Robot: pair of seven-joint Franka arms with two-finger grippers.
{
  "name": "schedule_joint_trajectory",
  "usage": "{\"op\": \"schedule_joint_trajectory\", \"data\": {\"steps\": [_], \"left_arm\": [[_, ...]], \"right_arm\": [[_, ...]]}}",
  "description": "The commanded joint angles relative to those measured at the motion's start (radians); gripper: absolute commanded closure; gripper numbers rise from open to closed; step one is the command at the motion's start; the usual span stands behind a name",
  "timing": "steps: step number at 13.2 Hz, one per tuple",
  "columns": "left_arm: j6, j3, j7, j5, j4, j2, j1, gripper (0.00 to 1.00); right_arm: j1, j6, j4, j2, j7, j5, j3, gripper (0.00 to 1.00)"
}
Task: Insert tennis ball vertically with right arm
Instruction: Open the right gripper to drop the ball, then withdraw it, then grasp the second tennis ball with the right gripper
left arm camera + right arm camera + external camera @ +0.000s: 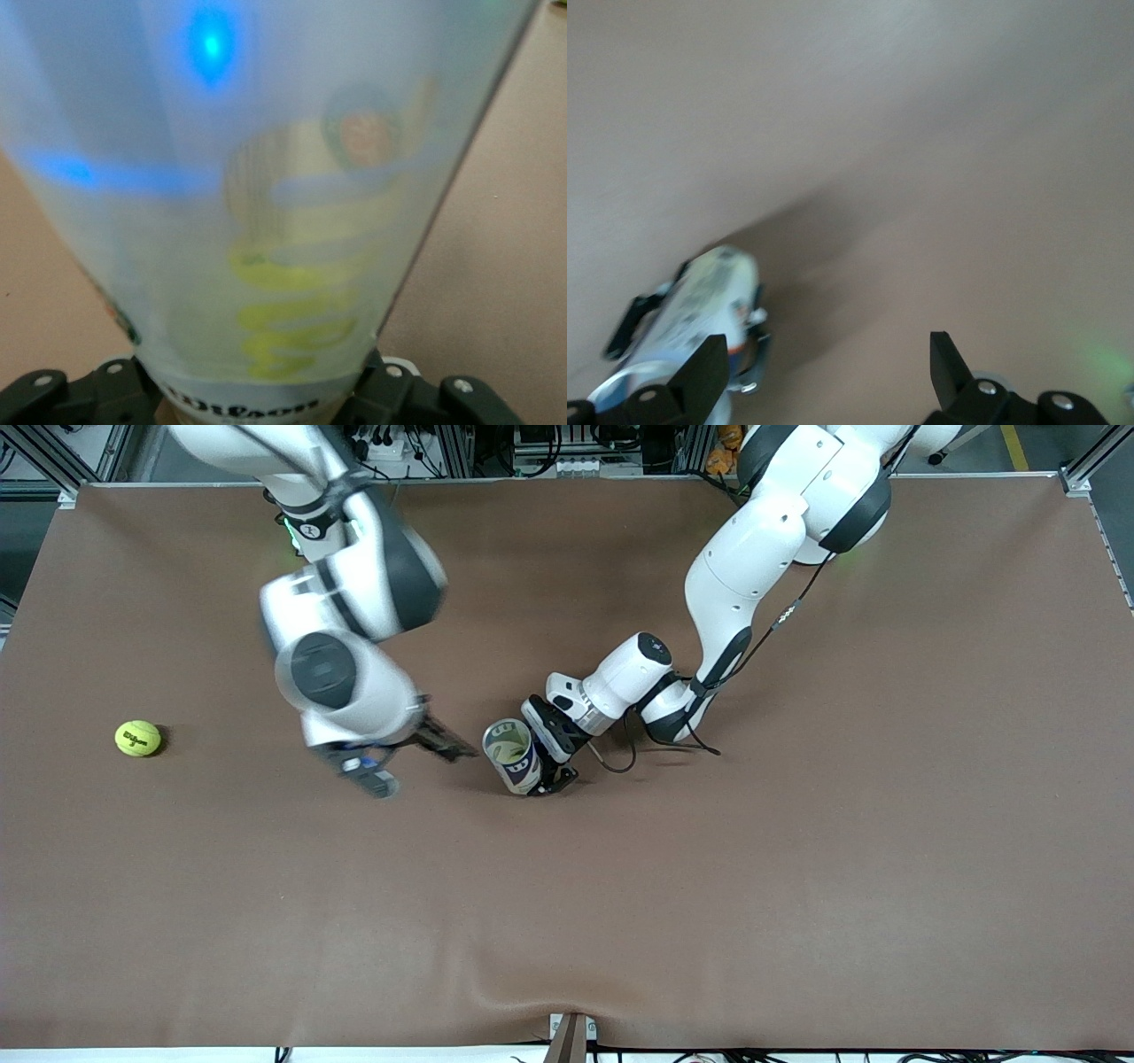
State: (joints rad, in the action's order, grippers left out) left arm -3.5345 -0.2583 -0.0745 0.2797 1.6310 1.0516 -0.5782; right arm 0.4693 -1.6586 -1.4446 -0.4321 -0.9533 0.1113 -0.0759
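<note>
The clear plastic tennis-ball can (512, 755) is clamped upright mid-table by the left gripper (551, 767), mouth up. The right gripper (403, 760), spread wide and empty, hangs beside it. The yellow felt tennis ball (138, 738), near the table edge at the right arm's end, should be gripped squarely across its middle, then lowered straight into the mouth.

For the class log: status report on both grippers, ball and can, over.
Left gripper shut on the can, upright mid-table. Right gripper open, empty, beside it. Tennis ball untouched at right arm's end. Nothing between.

Matt brown cloth table (797, 886); fuzzy ball (138, 738); translucent plastic can (511, 755).
</note>
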Motion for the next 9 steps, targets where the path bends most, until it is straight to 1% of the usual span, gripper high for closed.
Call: {"op": "schedule_joint_trajectory", "data": {"steps": [1, 3, 4, 5, 6, 8, 9], "left_arm": [[-0.018, 0.001, 0.010, -0.013, -0.011, 0.011, -0.003, 0.19], [-0.018, 0.001, 0.010, -0.013, -0.011, 0.011, -0.003, 0.16], [-0.018, 0.001, 0.010, -0.013, -0.011, 0.011, -0.003, 0.14], [-0.018, 0.002, 0.010, -0.011, -0.011, 0.011, -0.003, 0.05], [-0.018, 0.002, 0.010, -0.010, -0.011, 0.011, -0.002, 0.00], [-0.018, 0.002, 0.010, -0.005, -0.003, 0.005, 0.006, 0.00], [-0.018, 0.002, 0.009, -0.001, -0.002, 0.004, 0.012, 0.00]], "right_arm": [[-0.156, 0.103, -0.005, 0.050, 0.213, -0.001, 0.018, 0.00], [-0.285, 0.189, -0.011, 0.076, 0.420, -0.011, 0.018, 0.00], [-0.337, 0.230, -0.016, 0.087, 0.515, -0.053, 0.018, 0.00], [-0.378, 0.256, -0.020, 0.088, 0.610, -0.092, 0.018, 0.00], [-0.427, 0.263, -0.020, 0.090, 0.690, -0.113, 0.018, 0.00], [-0.519, 0.257, -0.022, 0.085, 0.836, -0.152, 0.018, 0.00], [-0.556, 0.244, -0.026, 0.078, 0.897, -0.189, 0.019, 0.00]]}}
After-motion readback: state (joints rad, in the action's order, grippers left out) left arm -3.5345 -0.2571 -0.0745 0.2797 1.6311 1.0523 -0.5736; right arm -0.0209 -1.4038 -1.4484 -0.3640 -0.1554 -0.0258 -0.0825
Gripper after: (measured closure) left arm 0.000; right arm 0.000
